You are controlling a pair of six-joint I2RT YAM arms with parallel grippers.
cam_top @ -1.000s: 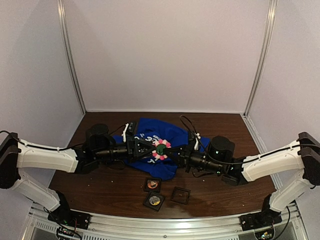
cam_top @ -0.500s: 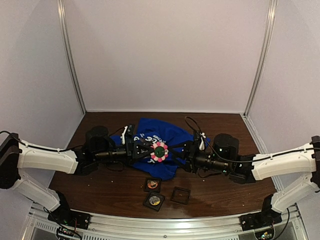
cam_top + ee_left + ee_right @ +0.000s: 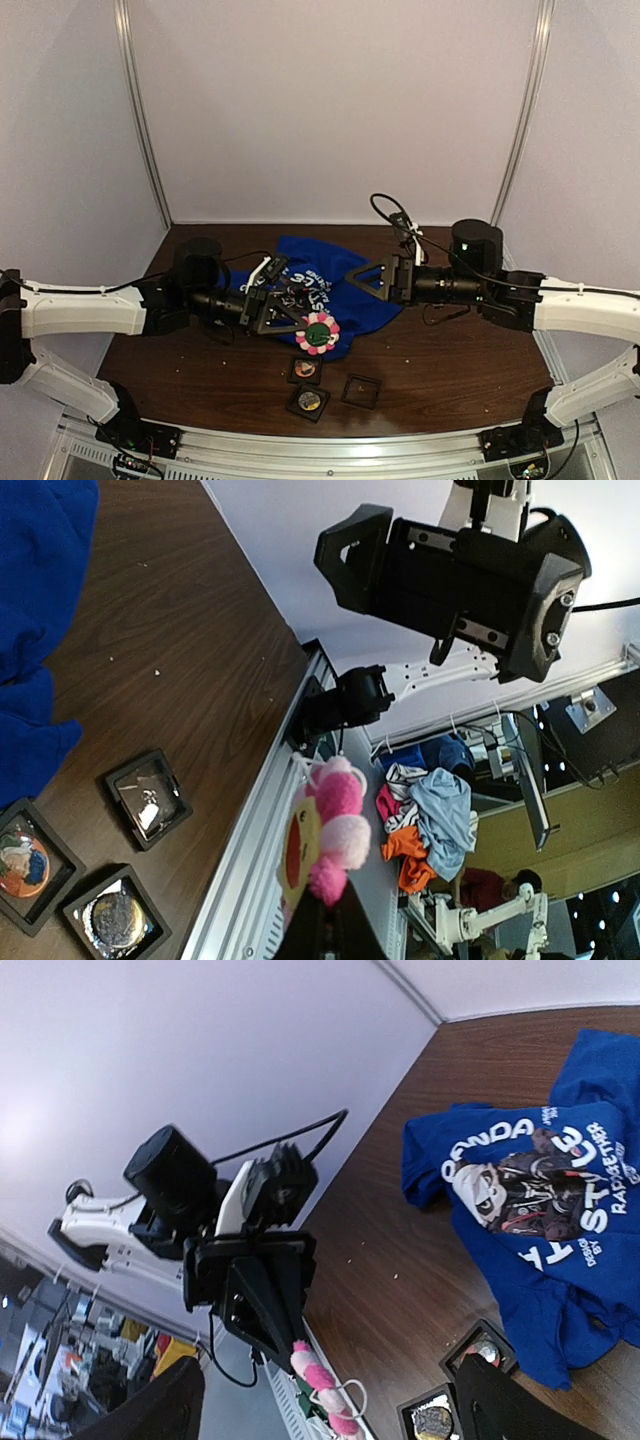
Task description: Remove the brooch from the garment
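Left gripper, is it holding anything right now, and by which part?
Yes. The left gripper is shut on the pink flower brooch, pinching it edge-on at its rim, apart from the garment.

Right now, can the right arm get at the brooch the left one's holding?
Probably yes. The right gripper is open and points roughly toward the brooch, which sticks out past the shut left gripper, lifted off the T-shirt. Nothing appears to sit between them.

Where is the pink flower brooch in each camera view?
Top external: pink flower brooch low centre, by the near edge of the royal-blue printed T-shirt.
Left wrist: brooch bottom centre, pinched in the left claw.
Right wrist: brooch at bottom, left of centre.
Shared landmark: the T-shirt, seen in all three.
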